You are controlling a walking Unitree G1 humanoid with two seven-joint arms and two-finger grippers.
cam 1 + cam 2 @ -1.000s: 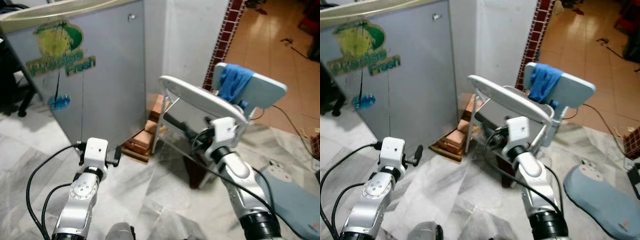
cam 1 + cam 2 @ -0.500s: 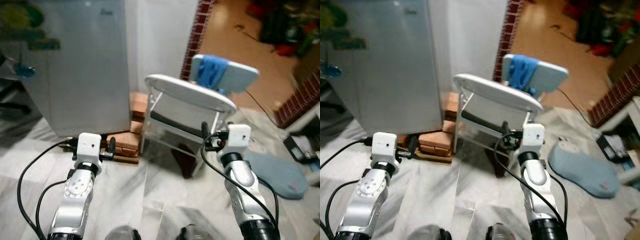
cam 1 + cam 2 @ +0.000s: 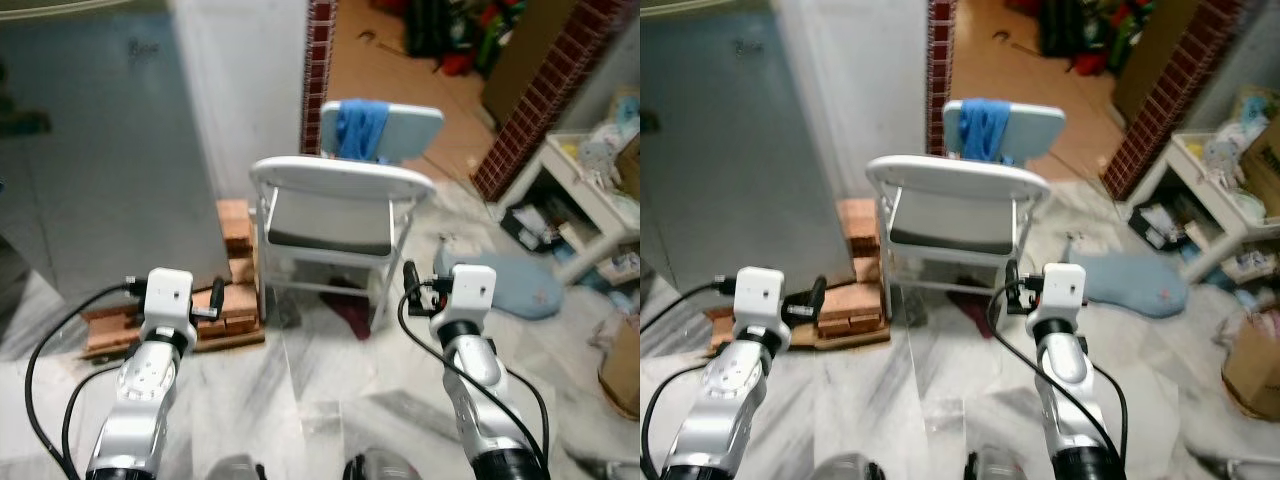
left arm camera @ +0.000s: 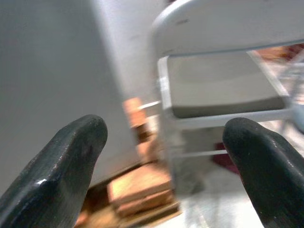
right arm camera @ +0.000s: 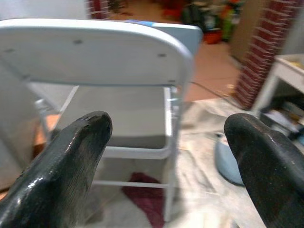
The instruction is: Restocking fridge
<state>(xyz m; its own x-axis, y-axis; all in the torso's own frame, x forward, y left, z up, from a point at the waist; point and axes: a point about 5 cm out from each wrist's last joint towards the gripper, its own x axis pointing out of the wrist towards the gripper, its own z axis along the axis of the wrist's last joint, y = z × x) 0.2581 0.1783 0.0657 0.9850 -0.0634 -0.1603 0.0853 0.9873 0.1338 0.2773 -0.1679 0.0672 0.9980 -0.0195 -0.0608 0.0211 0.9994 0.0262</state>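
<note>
While both arms ride forward empty, the left gripper (image 4: pixel 161 156) and right gripper (image 5: pixel 166 161) each hold their black fingers spread wide on nothing. Judging by the blur, the robot is mid-turn, so steadying before any reach seems wise. Just ahead stands a white folding metal chair (image 3: pixel 335 205), stacked reddish bricks (image 3: pixel 235 290) beside it. Beyond, at left, the grey fridge (image 3: pixel 90 150) stands shut, contents unseen; no stock is visible.

One grey fridge (image 3: pixel 90 170); two folding chairs (image 3: pixel 335 215); one blue cloth (image 3: pixel 360 128); one brick stack (image 3: pixel 235 290).
</note>
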